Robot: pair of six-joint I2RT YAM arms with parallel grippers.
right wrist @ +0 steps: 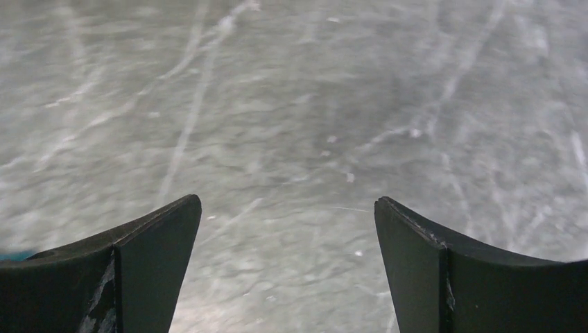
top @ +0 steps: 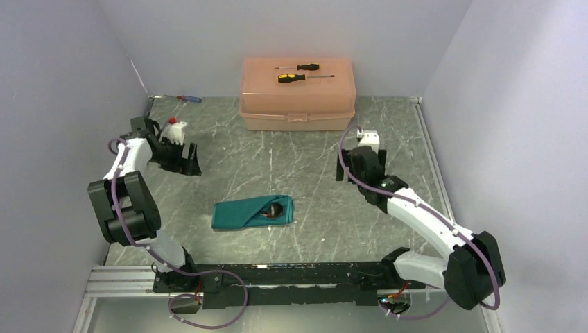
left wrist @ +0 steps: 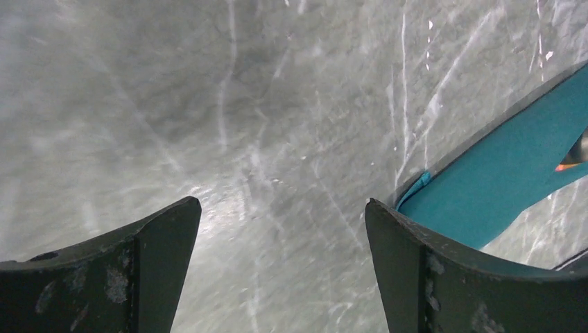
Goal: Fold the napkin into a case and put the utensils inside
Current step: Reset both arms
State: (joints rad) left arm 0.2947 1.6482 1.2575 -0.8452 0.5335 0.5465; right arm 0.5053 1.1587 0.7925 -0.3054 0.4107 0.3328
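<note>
Where the grey-green marbled table (top: 229,146) is seen from above, a thin, slightly shiny teal napkin (top: 239,216) is laid near its middle, folded into a long, flat case with a slanted flap. At the case's open right end the utensils (top: 275,209) are seen only as a dark rounded shape tucked inside; spoon and fork cannot be told apart. A peach plastic box (top: 298,104) with rounded corners is set against the far wall, with two yellow-and-black screwdrivers (top: 303,72) laid on its lid. The left arm is bent back towards the far left. The left gripper (left wrist: 283,208) is held with jaws spread wide over bare table, a corner of the napkin just beside one finger. The right gripper (right wrist: 288,205) is likewise spread wide and empty, right of the case and well apart from it. Both wrist views are blurred.
</note>
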